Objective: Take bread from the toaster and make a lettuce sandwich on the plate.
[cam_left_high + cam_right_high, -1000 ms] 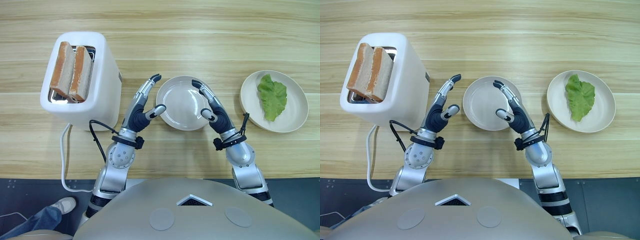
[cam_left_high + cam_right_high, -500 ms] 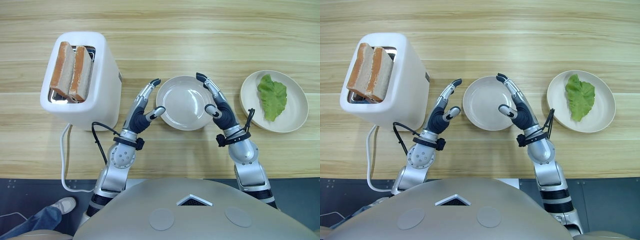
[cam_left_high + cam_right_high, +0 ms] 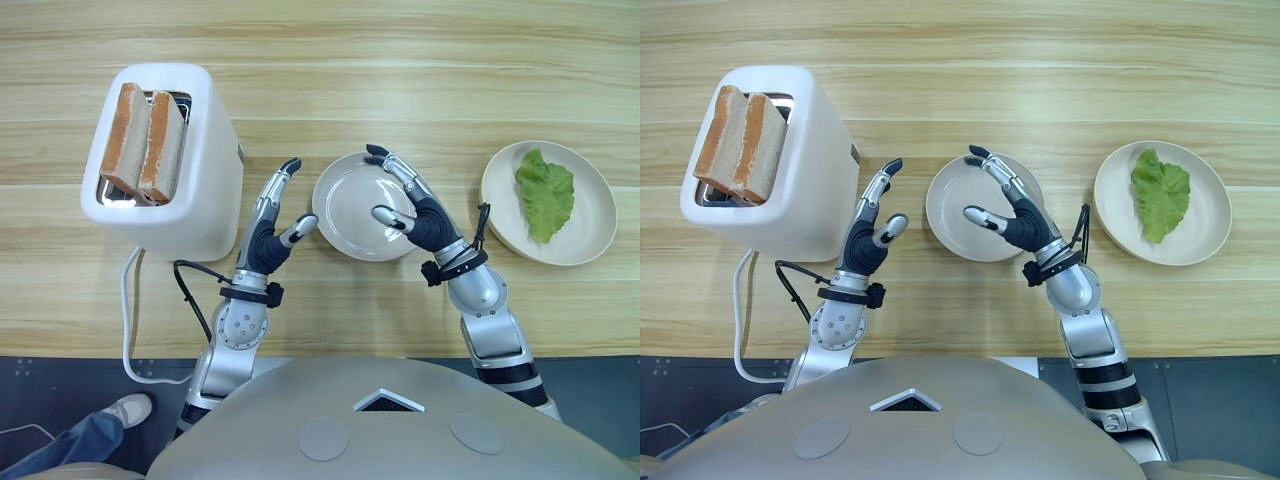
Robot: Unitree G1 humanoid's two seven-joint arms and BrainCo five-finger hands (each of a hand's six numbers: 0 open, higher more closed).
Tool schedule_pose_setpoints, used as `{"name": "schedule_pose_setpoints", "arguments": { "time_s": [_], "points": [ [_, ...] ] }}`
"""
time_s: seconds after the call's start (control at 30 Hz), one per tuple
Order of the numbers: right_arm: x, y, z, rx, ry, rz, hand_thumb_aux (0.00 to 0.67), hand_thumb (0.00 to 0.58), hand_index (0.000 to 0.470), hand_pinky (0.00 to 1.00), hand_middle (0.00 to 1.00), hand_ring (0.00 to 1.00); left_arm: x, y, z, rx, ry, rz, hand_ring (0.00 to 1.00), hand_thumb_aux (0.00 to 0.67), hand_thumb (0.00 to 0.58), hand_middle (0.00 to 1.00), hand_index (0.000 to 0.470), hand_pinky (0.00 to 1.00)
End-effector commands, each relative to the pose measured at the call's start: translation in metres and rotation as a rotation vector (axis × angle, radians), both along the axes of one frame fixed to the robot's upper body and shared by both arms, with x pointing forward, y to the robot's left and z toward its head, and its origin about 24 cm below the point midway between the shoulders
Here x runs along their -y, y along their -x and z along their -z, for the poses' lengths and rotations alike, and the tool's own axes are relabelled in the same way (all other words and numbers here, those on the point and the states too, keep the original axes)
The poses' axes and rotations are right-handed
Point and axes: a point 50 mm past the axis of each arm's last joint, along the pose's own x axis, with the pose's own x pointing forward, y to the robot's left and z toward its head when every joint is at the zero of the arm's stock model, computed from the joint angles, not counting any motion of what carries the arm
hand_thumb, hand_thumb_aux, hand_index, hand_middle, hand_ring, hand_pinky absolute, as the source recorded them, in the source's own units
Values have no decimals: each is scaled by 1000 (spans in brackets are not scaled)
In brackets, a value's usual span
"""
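Laboratory test bench staged as a kitchen counter, pale wood-grain table [image 3: 420, 60], white toaster [image 3: 205, 190] at 10 o'clock, its cord [image 3: 124, 320] trailing off the near edge at 8 o'clock, beige plate [image 3: 340, 215] at centre, dark floor panel [image 3: 60, 385] at 7 o'clock.

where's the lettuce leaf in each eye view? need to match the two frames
Left eye view: lettuce leaf at right, upper half, lying on the beige side plate close to the right edge.
Right eye view: lettuce leaf on the same plate, set further in from the right edge.
Shared landmark: white toaster holding two bread slices, far left in both views.
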Motion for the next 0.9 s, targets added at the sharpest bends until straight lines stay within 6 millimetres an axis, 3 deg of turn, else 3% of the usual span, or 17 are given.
{"name": "schedule_pose_setpoints", "arguments": {
  "time_s": [0.03,0.3,0.5,0.63,0.73,0.8,0.9],
  "points": [
    [2,0,4,-20,12,5,0,0,0,0,0,0,1,-1,0,-4,-7,13,0,0,0,0,0,0],
    [4,2,5,-22,5,30,0,0,0,0,0,0,4,-3,-7,43,-71,31,0,0,0,0,0,0],
    [3,11,10,-86,-58,80,0,0,0,0,0,0,4,-6,-25,156,-99,26,0,0,0,0,0,0],
    [6,9,9,-80,-55,97,0,0,0,0,0,0,2,-1,-61,289,-84,5,0,0,0,0,0,0],
    [7,10,9,-78,-52,106,0,0,0,0,0,0,-7,12,-106,446,-156,-62,0,0,0,0,0,0],
    [7,10,9,-78,-53,108,0,0,0,0,0,0,-21,20,-128,522,-285,-153,0,0,0,0,0,0],
    [8,12,9,-76,-55,118,0,0,0,0,0,0,-58,21,-134,493,-509,-357,0,0,0,0,0,0]
  ]
}}
